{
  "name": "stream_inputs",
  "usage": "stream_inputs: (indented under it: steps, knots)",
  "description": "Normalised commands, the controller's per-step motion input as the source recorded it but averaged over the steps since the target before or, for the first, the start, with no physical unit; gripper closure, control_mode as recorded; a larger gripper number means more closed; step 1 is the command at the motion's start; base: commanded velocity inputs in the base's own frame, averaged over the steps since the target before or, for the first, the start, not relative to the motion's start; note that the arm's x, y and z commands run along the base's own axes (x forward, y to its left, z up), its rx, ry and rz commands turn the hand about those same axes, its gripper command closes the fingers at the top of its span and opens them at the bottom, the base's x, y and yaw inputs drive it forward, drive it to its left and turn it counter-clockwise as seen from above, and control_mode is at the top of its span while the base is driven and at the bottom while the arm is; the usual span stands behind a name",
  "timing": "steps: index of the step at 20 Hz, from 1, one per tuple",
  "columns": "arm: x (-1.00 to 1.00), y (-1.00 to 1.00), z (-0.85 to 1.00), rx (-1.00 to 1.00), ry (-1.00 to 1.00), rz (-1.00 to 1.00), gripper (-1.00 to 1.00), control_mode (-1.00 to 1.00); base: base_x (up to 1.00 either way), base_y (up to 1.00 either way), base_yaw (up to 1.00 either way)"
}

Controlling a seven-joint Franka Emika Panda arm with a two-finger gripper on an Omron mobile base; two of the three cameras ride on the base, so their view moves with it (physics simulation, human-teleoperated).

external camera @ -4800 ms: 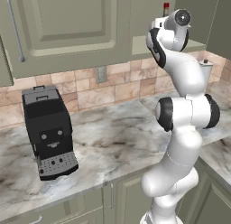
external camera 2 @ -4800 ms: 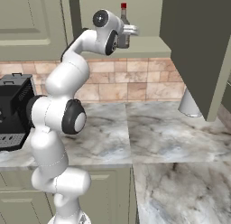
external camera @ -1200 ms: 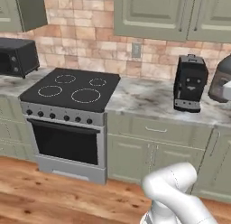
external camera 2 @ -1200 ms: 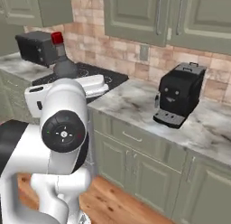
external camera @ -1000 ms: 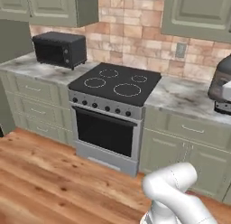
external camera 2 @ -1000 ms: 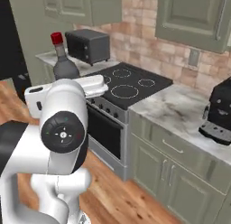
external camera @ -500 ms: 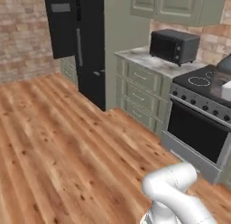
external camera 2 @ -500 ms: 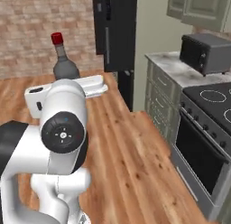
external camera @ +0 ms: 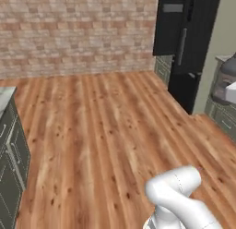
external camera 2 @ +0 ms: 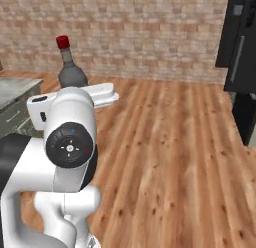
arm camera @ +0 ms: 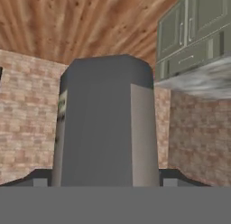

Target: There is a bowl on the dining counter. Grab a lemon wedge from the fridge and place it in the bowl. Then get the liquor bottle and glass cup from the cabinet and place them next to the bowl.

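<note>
A grey liquor bottle with a red cap stands upright above the white hand, just behind the arm's wrist, high over the wooden floor. Its body also shows at the right edge of the left base view, liquor bottle. In the hand view the bottle sits between the two dark fingertips, and my gripper is shut on it. The black fridge stands at the far right, fridge.
A marble-topped counter with green cabinet fronts is at the left. A brick wall runs across the back. Bare wooden floor lies between them and the fridge.
The whole picture has swung: stove and microwave have left the views, and the fridge, brick wall and open floor are still in view. The bottle stays in the grip.
</note>
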Motion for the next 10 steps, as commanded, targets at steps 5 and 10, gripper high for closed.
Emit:
stream_inputs:
  steps: [5, 10]
  knots:
    - [0.0, 0.0, 0.0, 0.0, 0.0, 0.0, 1.0, 1.0, 0.31, 0.78, 0.49]
    - [0.0, 0.0, 0.0, 0.0, 0.0, 0.0, 1.0, 1.0, 0.9, 0.63, 0.34]
